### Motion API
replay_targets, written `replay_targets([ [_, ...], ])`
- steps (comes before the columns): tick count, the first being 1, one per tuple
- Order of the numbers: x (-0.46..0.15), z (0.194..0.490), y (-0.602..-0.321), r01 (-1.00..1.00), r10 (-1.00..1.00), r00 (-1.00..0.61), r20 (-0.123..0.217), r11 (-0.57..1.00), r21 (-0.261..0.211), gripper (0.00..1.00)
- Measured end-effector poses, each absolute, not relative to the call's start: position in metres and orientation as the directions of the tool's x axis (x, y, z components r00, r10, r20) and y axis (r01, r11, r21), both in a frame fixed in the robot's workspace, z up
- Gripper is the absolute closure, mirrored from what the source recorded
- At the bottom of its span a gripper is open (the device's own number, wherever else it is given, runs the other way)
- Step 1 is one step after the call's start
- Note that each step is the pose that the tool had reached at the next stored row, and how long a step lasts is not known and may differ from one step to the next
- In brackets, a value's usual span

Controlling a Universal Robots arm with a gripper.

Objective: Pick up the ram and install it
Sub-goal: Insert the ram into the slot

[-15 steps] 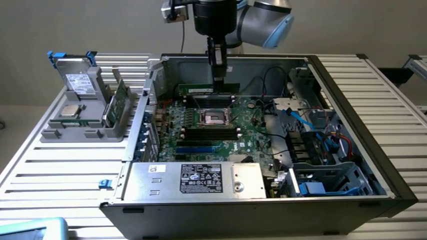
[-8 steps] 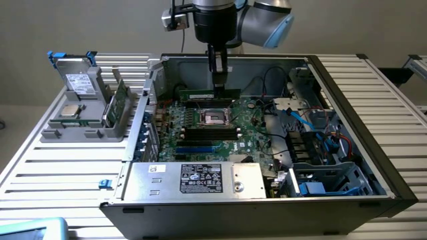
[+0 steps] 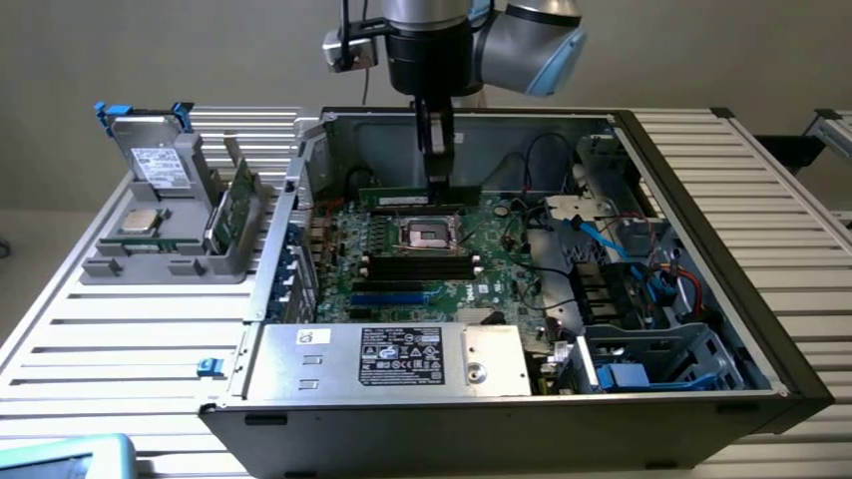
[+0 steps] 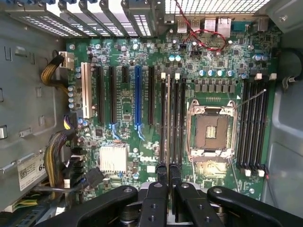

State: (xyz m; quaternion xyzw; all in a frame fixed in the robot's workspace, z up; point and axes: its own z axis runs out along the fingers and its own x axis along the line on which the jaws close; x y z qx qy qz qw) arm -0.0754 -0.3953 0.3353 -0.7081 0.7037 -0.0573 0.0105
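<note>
**Holding the ram over the memory slots**

The pincer (image 3: 437,182) hangs down into the open computer case (image 3: 692,190), pressed together on the ram (image 3: 394,197) and pinching the thin green stick near its middle. In the exterior view the stick stands on edge and level, just behind the processor socket (image 3: 433,235) on the motherboard (image 3: 513,249). In the wrist view it shows edge-on as a pale line running out from between the two dark fingertips (image 4: 161,171), in line with the black memory slots (image 4: 182,118) beside the socket. I cannot tell whether it is seated in a slot or just above one. On the slatted surface (image 3: 107,339), to the exterior view's left of the case, a grey rack (image 3: 120,264) carries a boxy drive (image 3: 163,165) and a square silver chip (image 3: 140,222).
</note>
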Motion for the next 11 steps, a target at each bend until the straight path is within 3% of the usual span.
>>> replay_targets([
  [11,-0.071,0.323,-0.394,-0.995,-0.996,-0.043,0.078,0.036,-0.096,0.87],
])
